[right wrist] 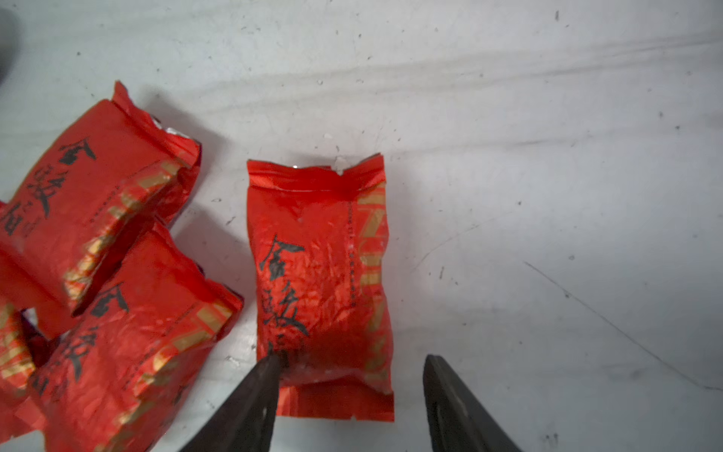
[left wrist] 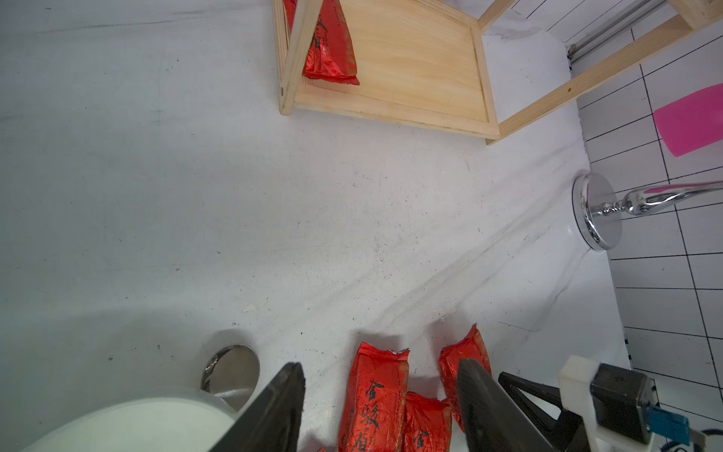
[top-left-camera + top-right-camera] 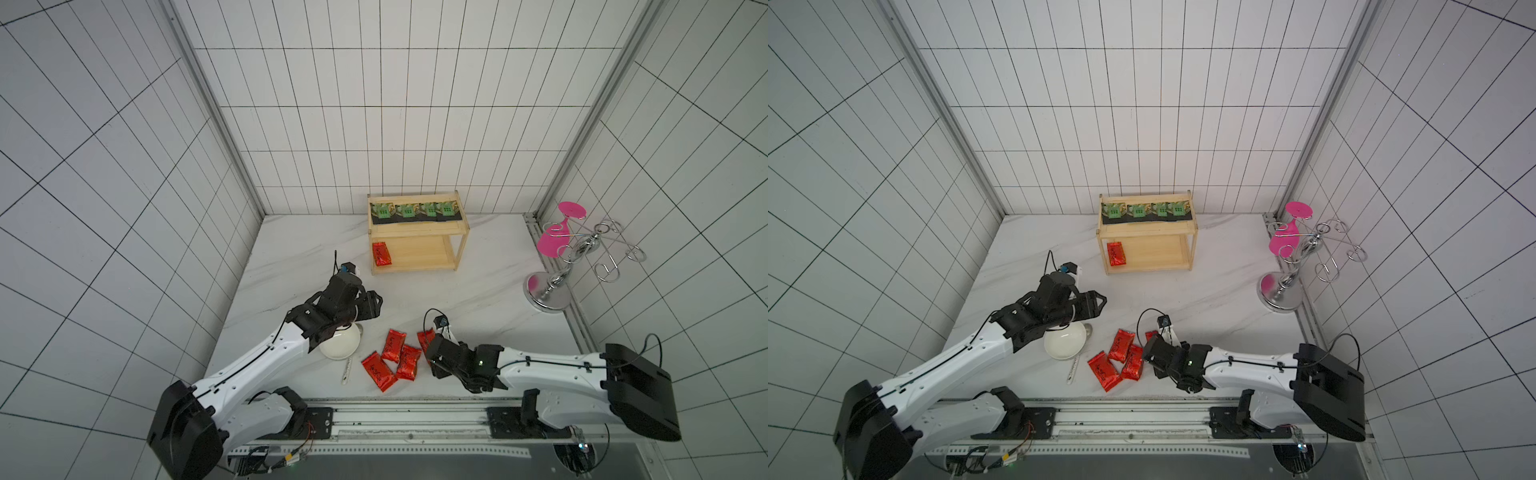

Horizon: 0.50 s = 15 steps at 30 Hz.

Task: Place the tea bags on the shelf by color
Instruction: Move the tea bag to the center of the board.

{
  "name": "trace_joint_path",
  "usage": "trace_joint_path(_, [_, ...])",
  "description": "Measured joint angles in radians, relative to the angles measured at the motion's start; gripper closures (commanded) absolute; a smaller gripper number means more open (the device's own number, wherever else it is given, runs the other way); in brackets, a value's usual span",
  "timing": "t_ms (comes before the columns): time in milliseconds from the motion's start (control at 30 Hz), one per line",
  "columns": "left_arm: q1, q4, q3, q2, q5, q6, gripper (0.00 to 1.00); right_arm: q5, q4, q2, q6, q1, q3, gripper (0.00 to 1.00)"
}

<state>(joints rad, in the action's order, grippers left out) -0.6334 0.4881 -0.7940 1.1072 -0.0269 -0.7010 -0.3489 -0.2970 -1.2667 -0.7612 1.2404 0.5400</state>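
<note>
The light wooden shelf [image 3: 419, 233] [image 3: 1147, 232] stands at the back. Its top board carries several black tea bags with green centres [image 3: 406, 212]. One red tea bag [image 3: 381, 254] [image 2: 332, 47] lies on the lower board. Three red tea bags [image 3: 394, 345] [image 3: 1100, 370] lie clustered on the table near the front. Another red tea bag [image 1: 321, 274] lies apart from them, and my right gripper [image 1: 352, 360] [image 3: 430, 353] stands open over its near end, one fingertip [image 1: 270, 371] at the foil. My left gripper [image 2: 381, 366] [image 3: 374, 305] hangs open and empty beyond the bowl.
A white bowl [image 3: 340, 343] [image 2: 137, 422] sits under the left wrist, with a metal spoon [image 3: 347, 372] beside it. A chrome wire stand [image 3: 548, 291] [image 2: 596, 211] with a pink goblet hanging upside down on it stands at the right wall. Tiled walls close three sides.
</note>
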Motion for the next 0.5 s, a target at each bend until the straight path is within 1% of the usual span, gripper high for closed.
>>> trace_joint_path(200, [0.000,-0.023,0.000,0.040,-0.029,-0.003,0.35,0.044,0.057,-0.003,0.071,-0.130,-0.006,0.42])
trace_joint_path(300, [-0.001,-0.047,-0.001,0.079,-0.069,-0.002,0.36,0.068,0.078,-0.016,0.114,-0.189,-0.006,0.42])
trace_joint_path(400, [-0.010,-0.064,-0.015,0.132,-0.109,0.001,0.36,0.084,0.090,-0.018,0.161,-0.251,-0.006,0.41])
trace_joint_path(500, [-0.041,-0.086,-0.049,0.209,-0.151,0.007,0.36,0.102,0.092,-0.006,0.196,-0.302,-0.006,0.41])
